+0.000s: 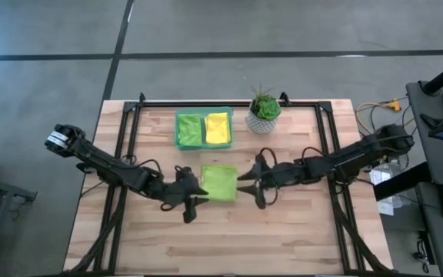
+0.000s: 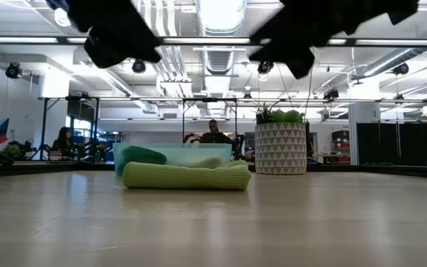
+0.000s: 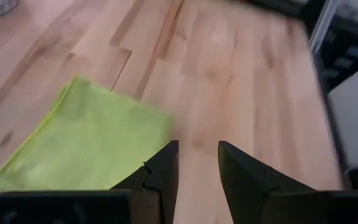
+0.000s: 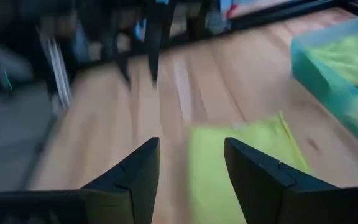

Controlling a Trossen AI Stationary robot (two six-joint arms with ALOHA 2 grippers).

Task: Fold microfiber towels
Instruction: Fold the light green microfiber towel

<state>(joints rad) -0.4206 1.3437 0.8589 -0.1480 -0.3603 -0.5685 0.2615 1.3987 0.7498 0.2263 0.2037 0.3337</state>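
We see the folded lime green towel (image 1: pixel 220 182) lying flat mid-table, nearly square, edges along the table's. Left gripper (image 1: pixel 192 201) and right gripper (image 1: pixel 250 187) flank it, jaws spread, empty.

Open-plan lab: exposed ceiling ducts (image 2: pixel 213 55), workbenches.

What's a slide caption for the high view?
Left gripper and right gripper flank a folded lime green microfiber towel on the wooden table.
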